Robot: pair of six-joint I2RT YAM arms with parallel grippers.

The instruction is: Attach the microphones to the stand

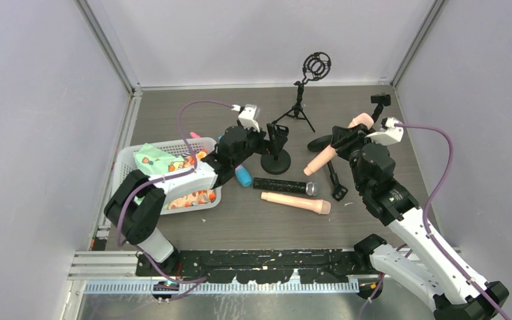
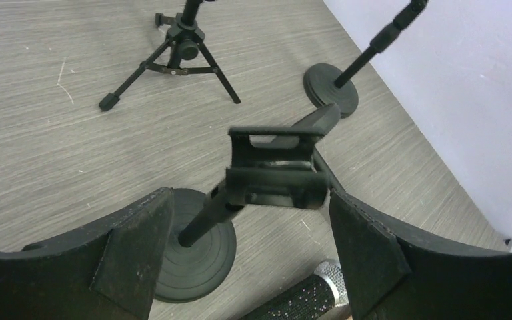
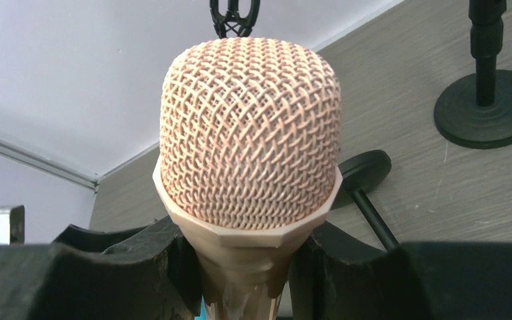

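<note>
Right gripper (image 3: 243,267) clamped on peach microphone (image 3: 250,127), which I see held tilted above the table (image 1: 253,227), right side. Left gripper (image 2: 250,227): jaws wide apart, straddling the stand clip (image 2: 273,170), gaps both sides. Black microphone (image 1: 283,186) and second peach microphone (image 1: 297,202) lie mid-table.

Robot lab test cell. Plain pale walls (image 1: 40,100) on three sides, aluminium posts (image 1: 107,47) in far corners — boxed-in enclosure. Grey wood-grain table (image 1: 240,223) forms floor of cell. Two white-and-black arms (image 1: 173,183) bolted to black plate (image 1: 253,257) at near edge, slotted metal rail (image 1: 227,287) in front. Purple cables (image 1: 203,102) looped along arms. Staged props on table — stands (image 1: 298,110), mics (image 1: 295,201), white basket (image 1: 173,143) of colourful bits.
</note>
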